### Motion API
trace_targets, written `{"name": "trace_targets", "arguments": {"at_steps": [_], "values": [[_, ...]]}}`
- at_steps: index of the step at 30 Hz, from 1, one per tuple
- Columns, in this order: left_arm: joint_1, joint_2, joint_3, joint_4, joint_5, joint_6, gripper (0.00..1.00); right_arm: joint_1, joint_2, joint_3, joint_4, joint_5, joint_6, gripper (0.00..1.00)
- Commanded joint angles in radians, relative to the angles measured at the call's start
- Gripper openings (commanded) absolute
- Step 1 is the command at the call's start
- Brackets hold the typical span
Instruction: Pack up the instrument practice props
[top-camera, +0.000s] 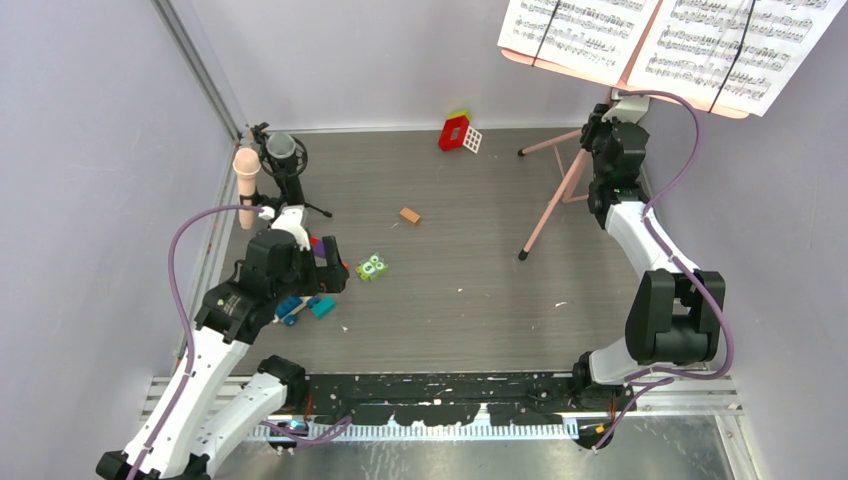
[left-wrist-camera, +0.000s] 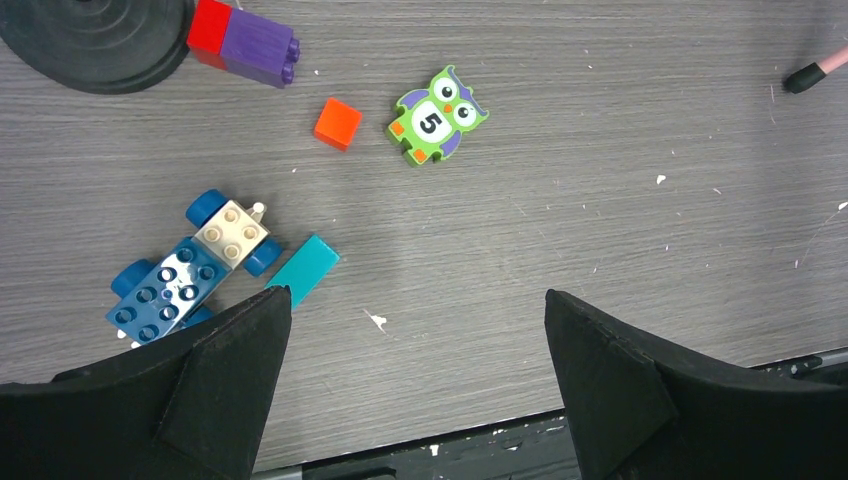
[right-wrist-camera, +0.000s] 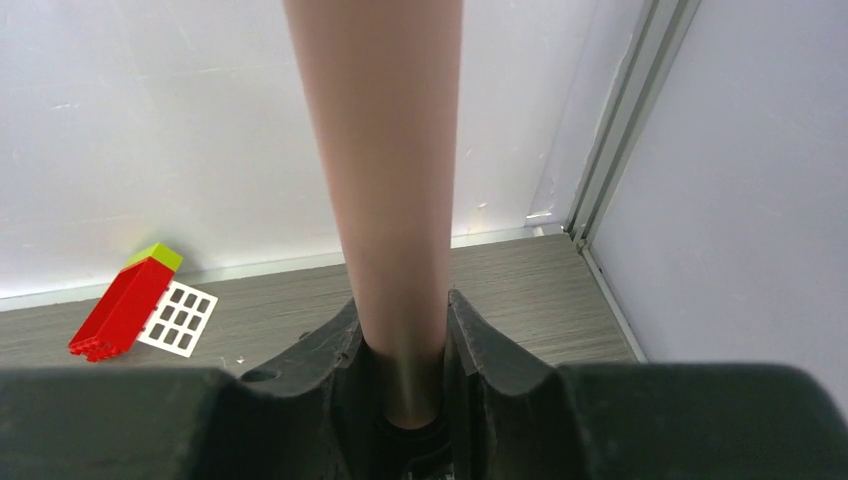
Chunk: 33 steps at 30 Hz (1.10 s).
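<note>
The pink stand (top-camera: 553, 205) is at the far right of the table (top-camera: 460, 290). Its top and the white pages (top-camera: 600, 35) on it are cut off by the edge of the top view. The right gripper (right-wrist-camera: 402, 340) has the stand's pole (right-wrist-camera: 385, 180) between its fingers, not yet tight against it. From above, this gripper is in plain sight just below the pages. The arm hides one leg.

The mic (top-camera: 246, 170) is in the far left corner, up on its black holder. Only a bit of its round base (left-wrist-camera: 95, 40) shows in the left wrist view.

The left gripper (left-wrist-camera: 418, 310) hangs wide apart over the table and holds nothing. Below it are a blue car (left-wrist-camera: 185, 275), a teal block (left-wrist-camera: 305, 268) and an owl (left-wrist-camera: 437, 115). The left arm covers some of these from above.
</note>
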Motion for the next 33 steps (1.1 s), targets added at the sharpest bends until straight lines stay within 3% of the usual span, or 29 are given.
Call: {"name": "trace_targets", "arguments": {"at_steps": [1, 9, 13, 22, 26, 33], "values": [[-0.002, -0.003, 0.019, 0.040, 0.016, 0.008, 1.00, -0.020, 0.014, 0.019, -0.002, 0.045, -0.011, 0.34], [-0.003, 0.000, 0.018, 0.039, 0.016, 0.009, 1.00, -0.026, 0.020, 0.010, -0.017, 0.048, -0.015, 0.42], [-0.002, -0.001, 0.019, 0.040, 0.016, 0.008, 1.00, -0.026, 0.020, 0.014, -0.029, 0.049, -0.017, 0.42], [-0.002, 0.000, 0.019, 0.039, 0.016, 0.008, 1.00, -0.028, 0.019, 0.001, -0.038, 0.022, -0.044, 0.22], [-0.002, 0.001, 0.019, 0.039, 0.016, 0.008, 1.00, -0.028, 0.017, -0.008, -0.026, -0.006, -0.053, 0.02], [-0.002, 0.003, 0.018, 0.039, 0.016, 0.008, 1.00, -0.028, 0.019, -0.006, -0.049, -0.038, -0.055, 0.01]]}}
